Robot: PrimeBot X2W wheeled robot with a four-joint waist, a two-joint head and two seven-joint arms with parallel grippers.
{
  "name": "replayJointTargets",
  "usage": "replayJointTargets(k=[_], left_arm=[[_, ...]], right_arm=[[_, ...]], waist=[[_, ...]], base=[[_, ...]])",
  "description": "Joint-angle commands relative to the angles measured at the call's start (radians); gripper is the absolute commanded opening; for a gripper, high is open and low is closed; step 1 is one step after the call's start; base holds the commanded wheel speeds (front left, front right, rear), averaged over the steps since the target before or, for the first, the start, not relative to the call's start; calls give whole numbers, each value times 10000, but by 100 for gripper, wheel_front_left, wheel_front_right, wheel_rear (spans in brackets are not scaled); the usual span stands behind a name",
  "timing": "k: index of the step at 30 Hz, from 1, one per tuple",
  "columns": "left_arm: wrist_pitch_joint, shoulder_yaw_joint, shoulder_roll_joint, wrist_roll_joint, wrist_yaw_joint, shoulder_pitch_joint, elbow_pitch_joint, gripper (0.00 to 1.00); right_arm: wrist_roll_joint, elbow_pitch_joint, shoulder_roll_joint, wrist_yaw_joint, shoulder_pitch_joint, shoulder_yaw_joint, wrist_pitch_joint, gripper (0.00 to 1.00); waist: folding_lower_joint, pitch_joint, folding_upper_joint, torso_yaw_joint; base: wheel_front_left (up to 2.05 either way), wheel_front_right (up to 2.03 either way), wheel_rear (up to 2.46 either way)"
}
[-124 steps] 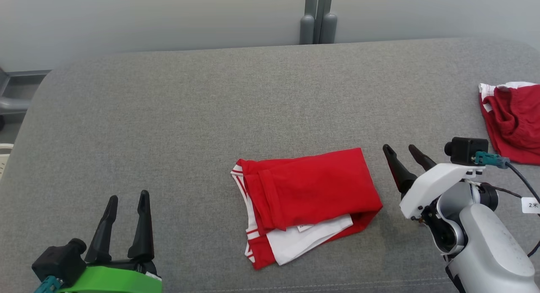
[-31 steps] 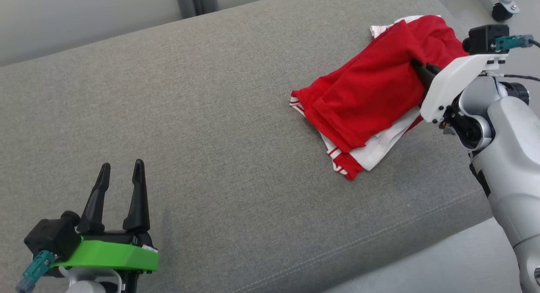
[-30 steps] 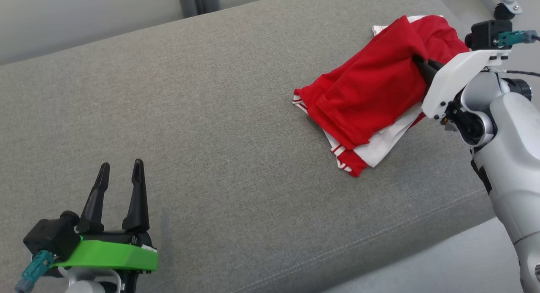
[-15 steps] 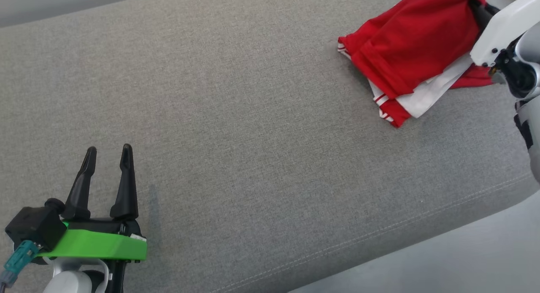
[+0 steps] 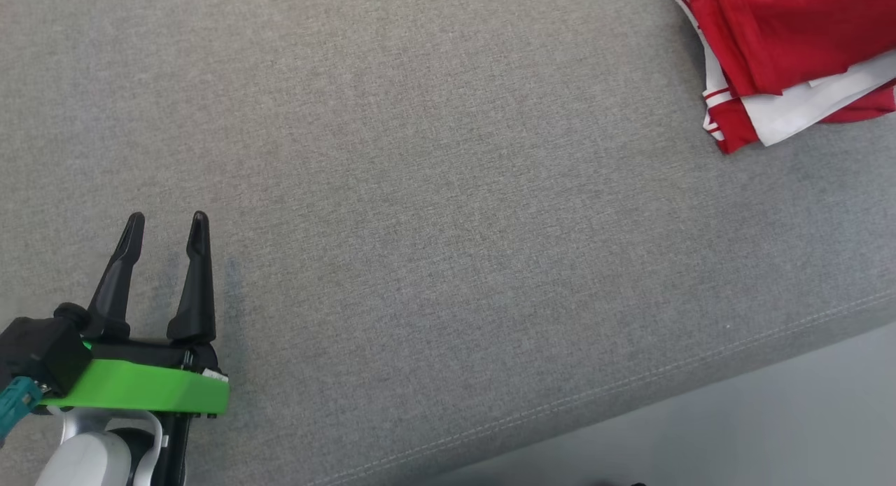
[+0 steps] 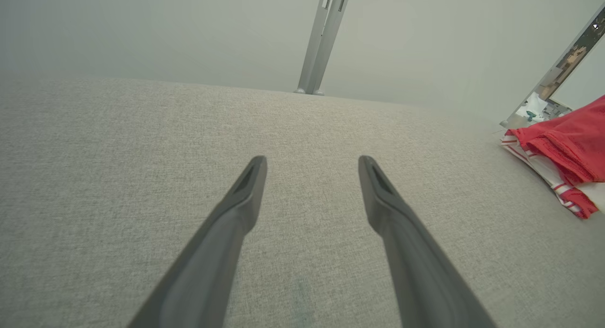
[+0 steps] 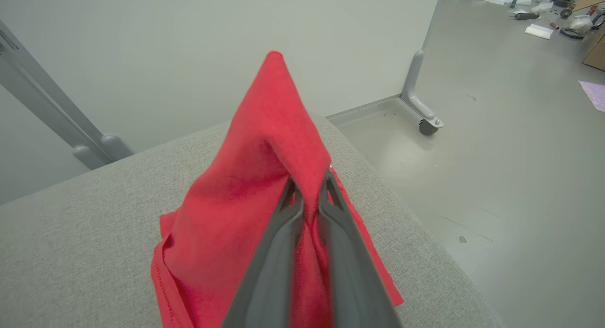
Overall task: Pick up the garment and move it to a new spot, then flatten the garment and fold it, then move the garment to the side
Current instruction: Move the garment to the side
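Garment [image 5: 791,45], red w/ white trim, at upper right of head view on grey cushion [image 5: 420,157]. R gripper [image 7: 309,188] clamped on raised red fold, centre of wrist view. L gripper [image 5: 166,220] lower left, fingers apart, holding nothing.

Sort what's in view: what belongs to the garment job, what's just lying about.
Job: red garment, pinched in the shut right gripper; open left gripper; grey cushion beneath.
Lying about: floor clutter; castor leg; grey post.
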Motion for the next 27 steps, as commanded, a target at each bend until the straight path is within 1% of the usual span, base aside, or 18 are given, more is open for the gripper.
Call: replayJointTargets(k=[1, 8, 15, 22, 23, 24, 25, 27], left_arm=[[67, 31, 147, 91, 74, -141, -69, 100], [399, 62, 478, 235, 189, -12, -497, 100], [653, 46, 749, 334, 281, 201, -899, 100], [901, 46, 989, 381, 414, 442, -1240, 100], [981, 42, 1037, 386, 445, 498, -1328, 100], [997, 36, 1050, 386, 451, 527, -1374, 100], [1024, 33, 1057, 386, 465, 555, -1420, 100], [1081, 40, 1093, 377, 502, 595, -1493, 100]], right_arm=[[-247, 207, -134, -3, -220, -161, -236, 0], [-1335, 1373, -561, -3, -503, -787, -930, 0], [-1956, 2433, -809, -3, -767, -1615, -1712, 0], [-2743, 2979, -1012, -3, -736, -2143, -2137, 0], [-3044, 3067, -1093, -3, -715, -2320, -2262, 19], [-3246, 3094, -1146, -3, -682, -2384, -2327, 49], [-3412, 3109, -1157, -3, -648, -2439, -2399, 100], [-3781, 3135, -1149, -3, -639, -2600, -2655, 100]], waist=[[0, 315, 0, 234], [0, 754, 0, 614], [0, 948, 0, 897], [0, 993, 0, 927], [0, 1008, 0, 913], [0, 1012, 0, 904], [0, 1013, 0, 893], [0, 1023, 0, 868]], base=[[0, 0, 0], [0, 0, 0], [0, 0, 0], [0, 0, 0], [0, 0, 0], [0, 0, 0], [0, 0, 0], [0, 0, 0]])
